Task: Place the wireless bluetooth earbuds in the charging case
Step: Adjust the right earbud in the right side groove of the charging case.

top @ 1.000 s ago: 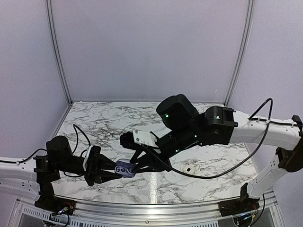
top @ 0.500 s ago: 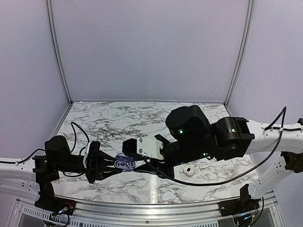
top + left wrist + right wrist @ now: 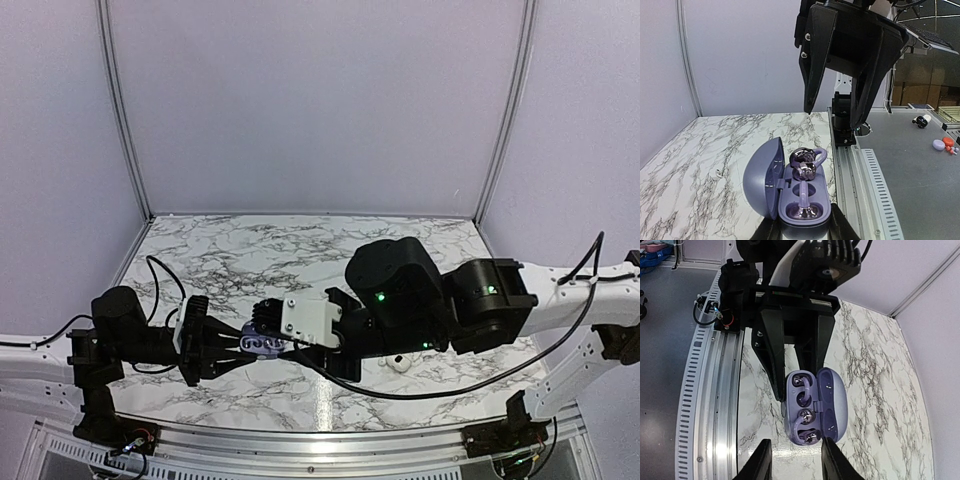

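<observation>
From above, the left gripper (image 3: 245, 347) clamps the open lavender charging case (image 3: 265, 343); one white earbud (image 3: 400, 362) lies on the marble table (image 3: 200, 255) well to its right. Left wrist camera: the right gripper (image 3: 832, 115) hangs over the case, fingers apart. Right wrist camera: nothing between those fingers.

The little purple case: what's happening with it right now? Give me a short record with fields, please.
Case: pale lavender oval plastic charging case, lid open
Held by: left gripper, shut on its base
Over it: right gripper, jaws open, nothing seen between them
Loose item: small whitish earbud lying on the white marble table, apart from the case
Case contents: purple earbuds in the slots
</observation>
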`<state>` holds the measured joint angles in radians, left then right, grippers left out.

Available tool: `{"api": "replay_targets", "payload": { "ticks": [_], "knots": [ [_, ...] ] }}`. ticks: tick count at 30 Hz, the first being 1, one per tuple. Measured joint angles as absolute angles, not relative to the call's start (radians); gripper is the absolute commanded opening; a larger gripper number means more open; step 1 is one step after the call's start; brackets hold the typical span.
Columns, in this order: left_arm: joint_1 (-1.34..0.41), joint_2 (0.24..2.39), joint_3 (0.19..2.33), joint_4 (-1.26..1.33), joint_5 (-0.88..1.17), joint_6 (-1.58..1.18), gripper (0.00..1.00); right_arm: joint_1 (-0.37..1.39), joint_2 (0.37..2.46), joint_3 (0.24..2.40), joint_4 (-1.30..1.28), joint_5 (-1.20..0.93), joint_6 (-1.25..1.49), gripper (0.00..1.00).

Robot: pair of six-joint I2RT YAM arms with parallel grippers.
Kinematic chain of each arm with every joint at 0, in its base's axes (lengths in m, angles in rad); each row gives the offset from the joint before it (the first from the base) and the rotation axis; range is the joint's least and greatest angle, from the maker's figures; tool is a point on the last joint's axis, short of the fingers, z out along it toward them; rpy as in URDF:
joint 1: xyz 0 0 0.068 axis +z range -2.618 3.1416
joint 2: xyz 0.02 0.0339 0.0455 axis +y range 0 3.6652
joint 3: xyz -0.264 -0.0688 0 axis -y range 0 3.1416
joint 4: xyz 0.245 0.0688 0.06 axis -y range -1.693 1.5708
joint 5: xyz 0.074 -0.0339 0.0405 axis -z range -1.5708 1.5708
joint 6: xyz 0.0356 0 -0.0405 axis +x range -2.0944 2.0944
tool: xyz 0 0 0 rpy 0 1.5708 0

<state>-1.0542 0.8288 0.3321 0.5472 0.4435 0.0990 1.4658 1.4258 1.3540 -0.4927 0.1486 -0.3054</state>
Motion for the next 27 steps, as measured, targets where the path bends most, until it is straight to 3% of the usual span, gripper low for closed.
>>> {"api": "replay_targets", "payload": {
  "ticks": [13, 27],
  "knots": [
    [-1.054, 0.819, 0.332, 0.548, 0.443, 0.094, 0.00, 1.486, 1.454, 1.342, -0.484, 0.220, -0.311, 0.33],
    [-1.054, 0.819, 0.332, 0.548, 0.443, 0.093, 0.00, 1.489, 1.475, 1.342, -0.469, 0.275, -0.327, 0.20]
  ]
}}
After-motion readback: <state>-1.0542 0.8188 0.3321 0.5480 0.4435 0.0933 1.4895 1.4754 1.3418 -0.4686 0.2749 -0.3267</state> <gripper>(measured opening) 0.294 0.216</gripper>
